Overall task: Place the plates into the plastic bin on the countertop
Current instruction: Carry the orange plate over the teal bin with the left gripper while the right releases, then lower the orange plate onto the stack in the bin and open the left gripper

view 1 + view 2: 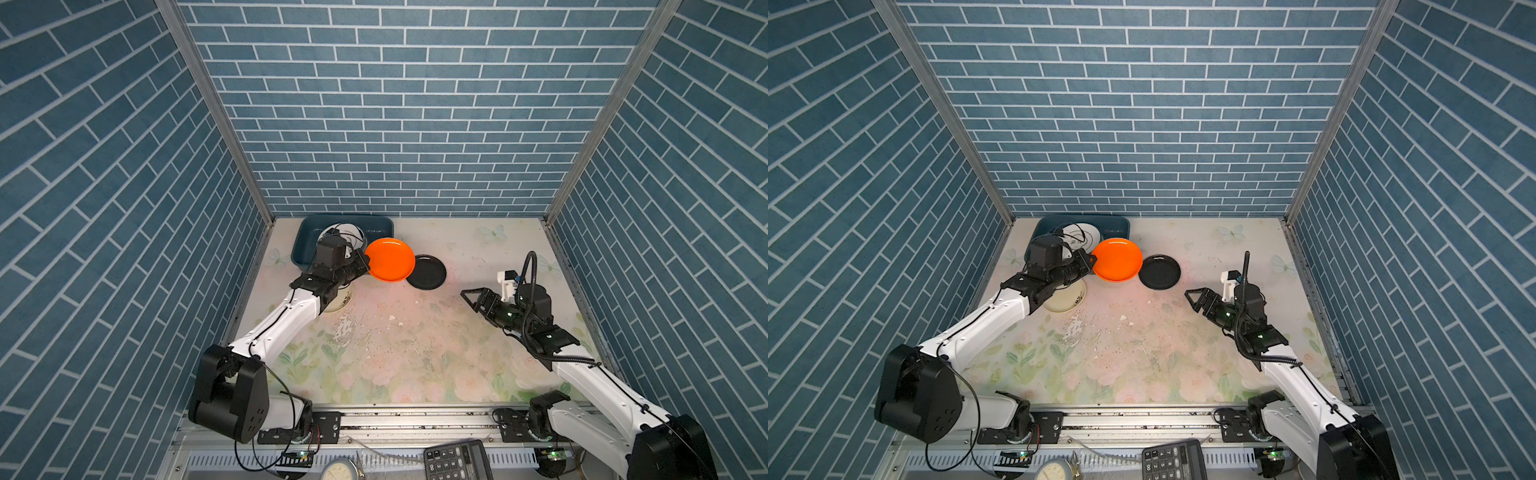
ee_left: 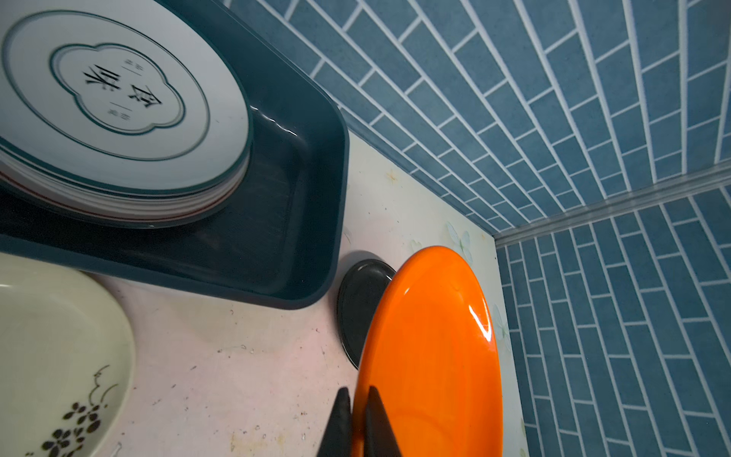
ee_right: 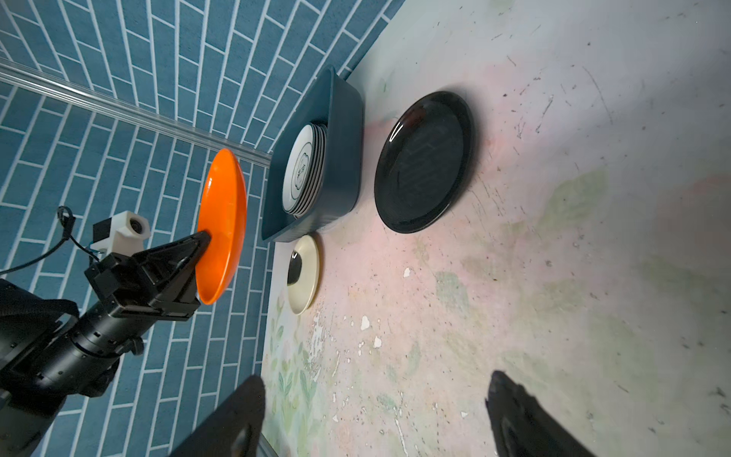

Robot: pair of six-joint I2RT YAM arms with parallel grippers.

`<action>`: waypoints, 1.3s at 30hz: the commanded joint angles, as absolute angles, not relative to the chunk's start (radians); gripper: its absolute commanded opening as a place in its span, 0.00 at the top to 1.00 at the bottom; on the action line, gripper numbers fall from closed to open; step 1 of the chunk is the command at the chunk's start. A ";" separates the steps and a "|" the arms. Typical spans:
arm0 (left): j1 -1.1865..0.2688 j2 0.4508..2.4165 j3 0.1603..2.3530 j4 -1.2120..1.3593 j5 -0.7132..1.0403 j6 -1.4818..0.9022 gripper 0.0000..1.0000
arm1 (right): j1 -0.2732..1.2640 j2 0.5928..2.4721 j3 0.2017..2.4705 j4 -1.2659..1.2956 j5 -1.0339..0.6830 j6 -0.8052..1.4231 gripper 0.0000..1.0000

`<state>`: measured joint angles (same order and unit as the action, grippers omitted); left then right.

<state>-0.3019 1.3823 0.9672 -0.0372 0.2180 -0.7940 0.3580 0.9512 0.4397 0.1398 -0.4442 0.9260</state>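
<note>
Your left arm (image 1: pixel 286 320) covers most of the cream plate (image 1: pixel 344 300) near the left edge of the countertop (image 1: pixel 415 357), and part of the white plate stack (image 1: pixel 348 229) in the plastic bin (image 1: pixel 302 245) at the far left corner — you cannot count it. The left gripper (image 1: pixel 367 261) is clamped on the rim of the orange plate (image 1: pixel 390 259), holding it clear of the surface by the bin's near right corner, with the black plate (image 1: pixel 428 273) lying flat just beside it. The right gripper (image 1: pixel 468 301) gapes wide and empty, nearer the right edge.
</note>
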 commanded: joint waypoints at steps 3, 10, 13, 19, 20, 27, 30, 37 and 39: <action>-0.198 1.459 1.038 0.004 0.166 -0.804 1.00 | 0.361 0.904 0.395 0.181 -0.443 0.884 0.12; -0.053 1.566 1.149 -0.023 0.075 -0.802 1.00 | 0.361 0.811 0.376 0.095 -0.432 0.851 0.13; -0.015 1.637 1.208 -0.056 0.055 -0.780 1.00 | 0.361 0.768 0.363 0.066 -0.410 0.845 0.12; 0.009 1.801 1.378 -0.178 0.021 -0.711 1.00 | 0.361 0.744 0.331 0.064 -0.410 0.845 0.13; 0.012 1.824 1.403 -0.190 0.021 -0.707 1.00 | 0.361 0.747 0.327 0.065 -0.409 0.845 0.13; 0.012 1.984 1.617 -0.351 -0.036 -0.628 1.00 | 0.360 0.762 0.318 0.073 -0.403 0.841 0.13; 0.011 2.017 1.666 -0.376 -0.050 -0.612 1.00 | 0.360 0.777 0.317 0.080 -0.403 0.838 0.13; 0.009 2.100 1.772 -0.448 -0.051 -0.577 0.93 | 0.360 0.830 0.310 0.103 -0.411 0.838 0.12; 0.009 2.113 1.784 -0.461 -0.051 -0.570 0.81 | 0.361 0.835 0.311 0.109 -0.414 0.838 0.13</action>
